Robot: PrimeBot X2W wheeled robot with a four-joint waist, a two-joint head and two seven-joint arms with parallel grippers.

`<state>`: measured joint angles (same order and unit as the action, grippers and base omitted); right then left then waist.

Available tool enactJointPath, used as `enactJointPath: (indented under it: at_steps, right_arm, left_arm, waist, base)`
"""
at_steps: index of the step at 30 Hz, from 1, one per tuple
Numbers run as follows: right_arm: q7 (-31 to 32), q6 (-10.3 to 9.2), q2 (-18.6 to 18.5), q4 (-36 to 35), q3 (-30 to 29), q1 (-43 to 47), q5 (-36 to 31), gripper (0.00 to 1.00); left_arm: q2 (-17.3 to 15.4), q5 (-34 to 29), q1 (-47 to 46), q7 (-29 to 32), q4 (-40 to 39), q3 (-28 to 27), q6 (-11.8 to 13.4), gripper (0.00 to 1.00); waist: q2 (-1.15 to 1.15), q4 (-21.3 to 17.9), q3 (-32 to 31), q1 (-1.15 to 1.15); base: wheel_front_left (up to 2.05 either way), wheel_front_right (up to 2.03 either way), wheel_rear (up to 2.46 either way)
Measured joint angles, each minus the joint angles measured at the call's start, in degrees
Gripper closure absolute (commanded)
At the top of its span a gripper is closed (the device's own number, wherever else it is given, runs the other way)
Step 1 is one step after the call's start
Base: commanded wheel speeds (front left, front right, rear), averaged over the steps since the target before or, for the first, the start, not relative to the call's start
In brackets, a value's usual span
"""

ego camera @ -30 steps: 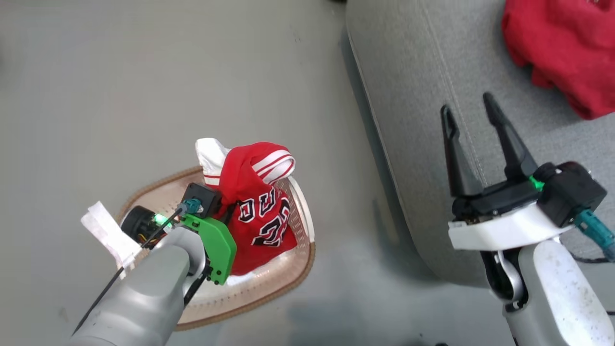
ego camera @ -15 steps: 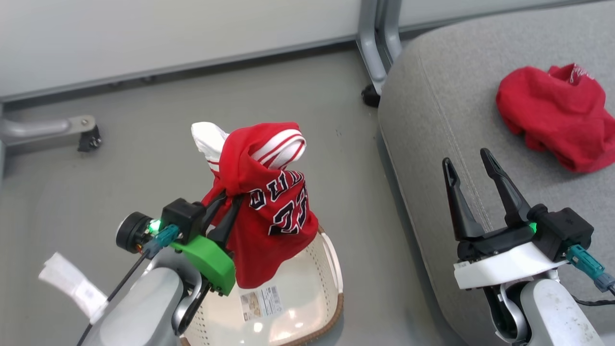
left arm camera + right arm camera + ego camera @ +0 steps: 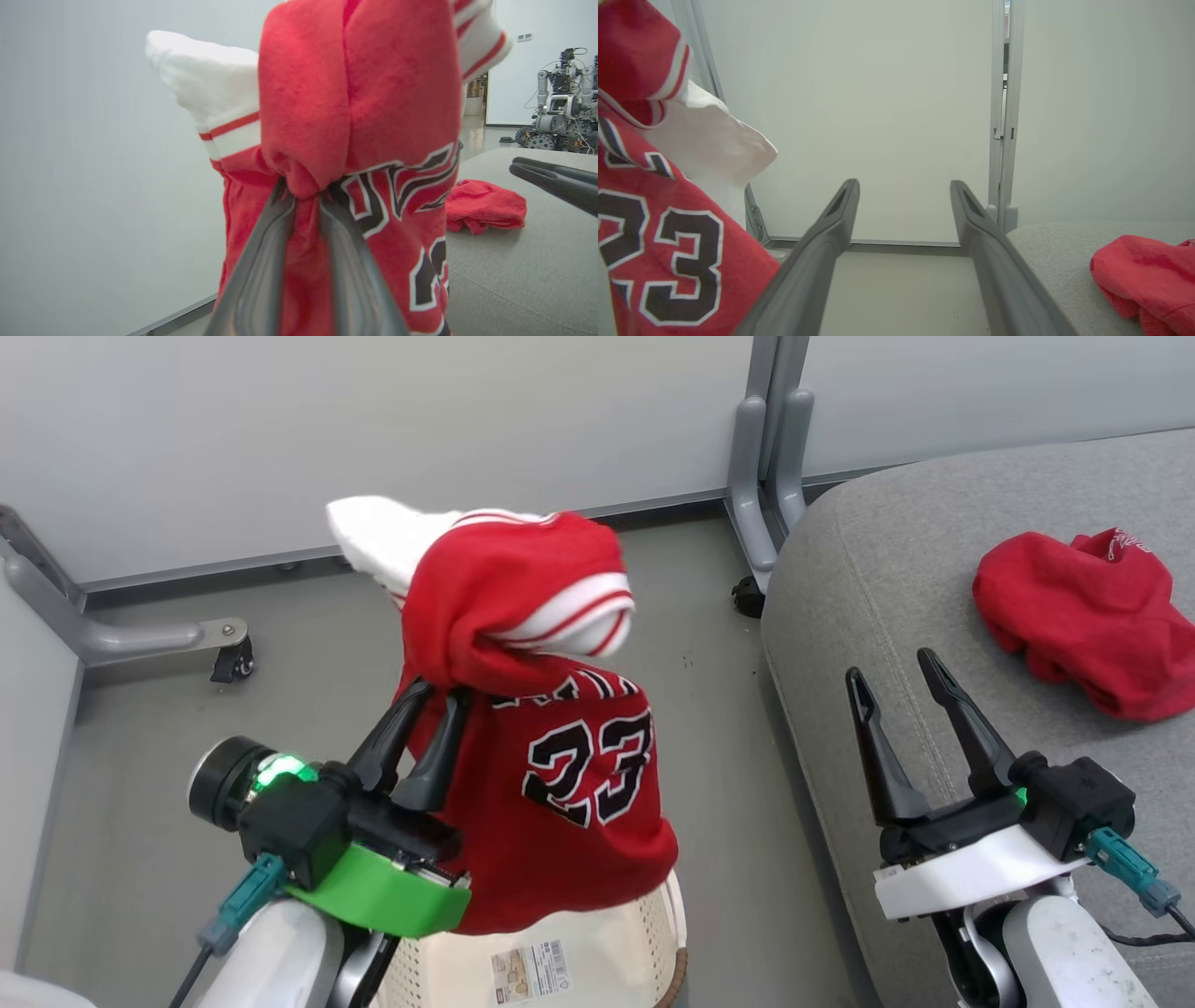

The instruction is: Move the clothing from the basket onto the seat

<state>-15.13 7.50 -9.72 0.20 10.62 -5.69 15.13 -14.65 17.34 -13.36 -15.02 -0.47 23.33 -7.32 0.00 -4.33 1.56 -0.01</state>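
Observation:
My left gripper [image 3: 439, 693] [image 3: 306, 191] is shut on the red jersey [image 3: 551, 747] [image 3: 369, 140] [image 3: 654, 233], which hangs in the air above the cream-white basket [image 3: 616, 938]. The jersey bears black-and-white numbers and white trim. Only the basket's far part shows, at the head view's bottom edge, with a paper label inside. A plain red garment [image 3: 1088, 616] [image 3: 486, 212] [image 3: 1143, 275] lies crumpled on the grey seat [image 3: 887, 569] [image 3: 514, 275] [image 3: 1059, 247]. Over the seat's near left edge my right gripper [image 3: 892, 665] [image 3: 903, 184] stands open, nothing between its fingers.
Pale partition walls [image 3: 420, 420] stand behind, on grey metal feet with castors [image 3: 229, 663] and a post [image 3: 770, 476] by the seat's corner. Grey floor [image 3: 187, 756] lies between wall and basket. Another robot [image 3: 556, 112] stands far off.
The head camera has tilted up, bringing the wall into view. My left gripper has lifted the jersey clear of the basket. The right gripper keeps its open stance.

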Motion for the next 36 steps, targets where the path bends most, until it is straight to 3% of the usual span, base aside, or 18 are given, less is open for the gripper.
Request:
enactJointPath:
  at_steps: [11,24,36]
  right_arm:
    - [0.01,0.0,-0.03,0.35,1.13,0.38,0.34,0.0]
    - [0.0,0.0,0.21,1.36,1.3,0.33,0.53,0.0]
    - [0.0,0.0,-1.04,0.15,2.74,0.33,1.72,0.0]
  left_arm:
    - [1.56,2.42,1.47,-0.02,-10.69,1.12,-0.01,1.0]
    - [3.0,4.5,1.4,-0.01,-13.37,6.87,-0.02,1.0]
    - [3.42,5.49,1.55,-0.01,-11.78,4.39,-0.05,1.0]
  waist:
    - [0.0,-1.16,0.09,0.0]
    - [0.0,-2.86,0.24,0.0]
    - [0.0,-3.42,0.23,0.0]
  base:
    - [0.0,0.0,0.0]
    - [0.0,0.0,0.0]
    - [0.0,0.0,0.0]
